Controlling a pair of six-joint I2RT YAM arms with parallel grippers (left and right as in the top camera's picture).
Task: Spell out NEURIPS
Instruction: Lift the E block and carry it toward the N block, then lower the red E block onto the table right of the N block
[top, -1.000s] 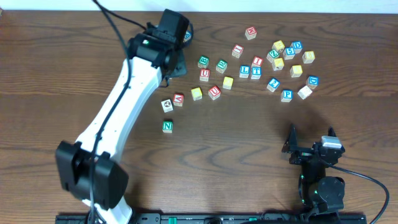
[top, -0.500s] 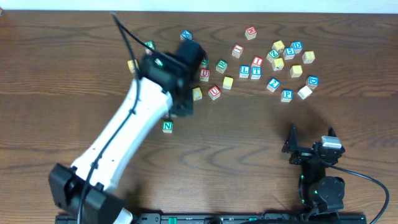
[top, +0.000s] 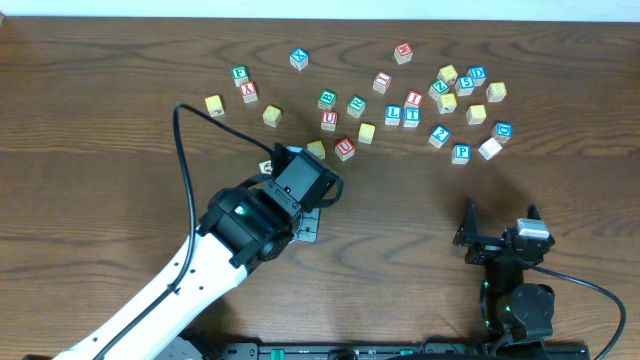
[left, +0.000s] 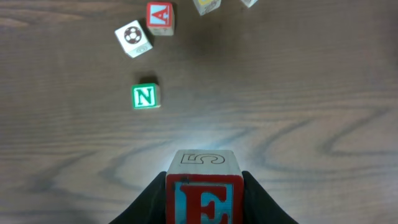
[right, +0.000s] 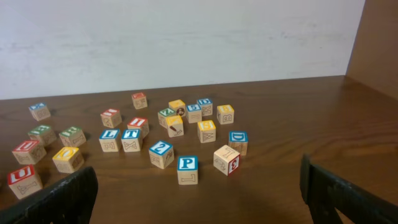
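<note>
**A:** If we begin at the left, what is the left gripper (left: 204, 194) doing?

**B:** Its fingers (left: 254, 202) are pinched on the E cube (left: 204, 208). The cube shows a red letter on blue toward the wrist camera and an outlined 5 on its top face. I cannot tell whether it touches the table (left: 311, 124).

**A:** And ahead of that hand?

**B:** The N cube (left: 145, 97) lies on the wood ahead of the fingertips and a little to their left, apart from the E cube. Farther ahead on the same side are a soccer-ball cube (left: 132, 38) and a red A cube (left: 160, 17), near each other.

**A:** To its right?

**B:** Seen from overhead, a red U cube (top: 345, 148) lies just beyond the hand on its right. The other cubes (top: 447, 100) are loosely scattered farther right.

**A:** And the right gripper (top: 499, 224)?

**B:** Its fingers are spread wide apart. The P cube (right: 187, 163), with a blue letter, sits straight ahead of it on the wood, well apart from the fingertips. A 2 cube (right: 161, 149) is just beyond the P cube and to its left.
</note>
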